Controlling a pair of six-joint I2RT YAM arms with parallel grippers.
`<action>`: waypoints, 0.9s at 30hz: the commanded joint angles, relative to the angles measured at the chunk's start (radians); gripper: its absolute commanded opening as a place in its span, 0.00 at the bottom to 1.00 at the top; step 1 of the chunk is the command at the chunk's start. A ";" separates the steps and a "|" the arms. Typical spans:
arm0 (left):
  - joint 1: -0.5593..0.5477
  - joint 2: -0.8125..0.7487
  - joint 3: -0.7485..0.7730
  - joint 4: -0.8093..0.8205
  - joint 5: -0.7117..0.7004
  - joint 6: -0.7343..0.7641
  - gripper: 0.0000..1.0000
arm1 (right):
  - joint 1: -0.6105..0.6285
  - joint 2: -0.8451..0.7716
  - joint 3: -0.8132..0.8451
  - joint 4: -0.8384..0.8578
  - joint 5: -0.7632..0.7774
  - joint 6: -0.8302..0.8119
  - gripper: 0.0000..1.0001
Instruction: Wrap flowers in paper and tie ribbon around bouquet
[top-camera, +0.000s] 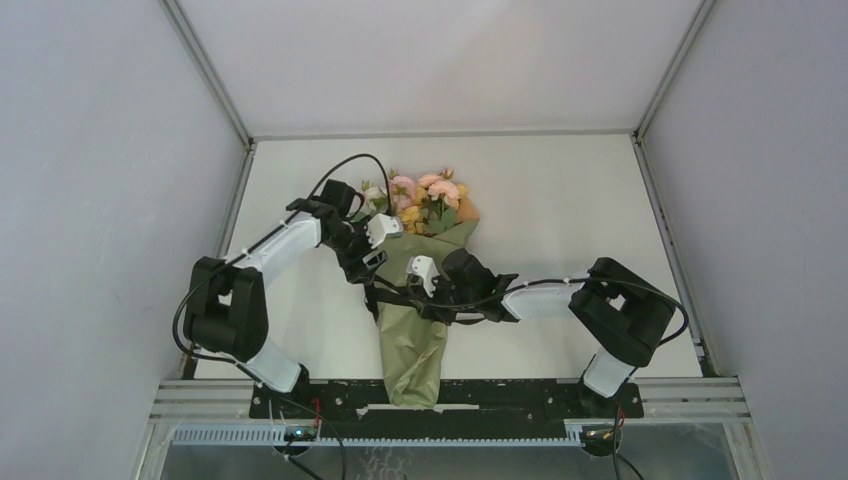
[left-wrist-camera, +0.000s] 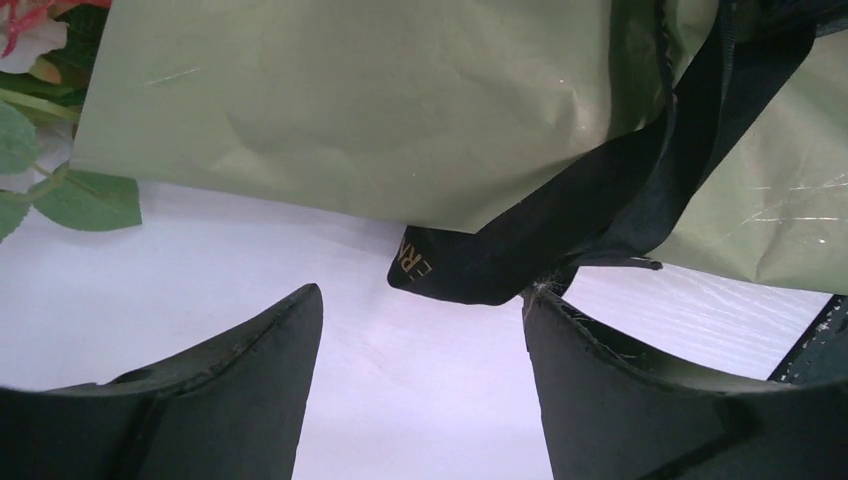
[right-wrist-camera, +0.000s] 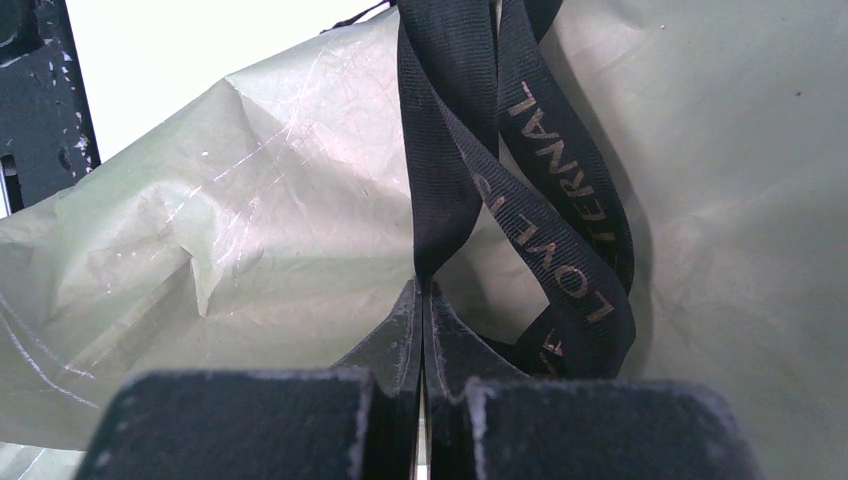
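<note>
The bouquet lies along the table's middle, with pink and yellow flowers (top-camera: 425, 195) at the far end of its olive-green paper (top-camera: 413, 345) cone. The black ribbon (top-camera: 392, 293) crosses the cone's waist. My right gripper (right-wrist-camera: 422, 288) is shut on a strand of the ribbon (right-wrist-camera: 440, 150), which has gold lettering and loops over the paper (right-wrist-camera: 250, 230). My left gripper (left-wrist-camera: 422, 293) is open at the cone's left side with part of the ribbon between its fingertips. A loose ribbon end (left-wrist-camera: 560, 215) lies just past the tip of its right finger (left-wrist-camera: 600, 390). Seen from above, the left gripper (top-camera: 367, 262) and right gripper (top-camera: 425, 298) both sit at the waist.
Green leaves (left-wrist-camera: 85, 200) and blooms stick out past the paper's edge at the left gripper's upper left. The black base rail (top-camera: 440, 398) runs under the cone's near tip. White walls enclose the table (top-camera: 570, 200) on three sides.
</note>
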 joint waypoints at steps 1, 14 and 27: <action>-0.016 0.029 -0.006 0.032 0.005 0.034 0.77 | -0.002 -0.015 0.003 0.005 -0.009 0.013 0.00; -0.033 0.024 -0.037 0.135 -0.042 -0.070 0.00 | 0.016 -0.132 0.003 -0.010 -0.036 0.041 0.00; -0.028 -0.124 -0.158 0.284 -0.157 -0.185 0.00 | -0.146 -0.346 -0.149 0.171 -0.174 0.280 0.00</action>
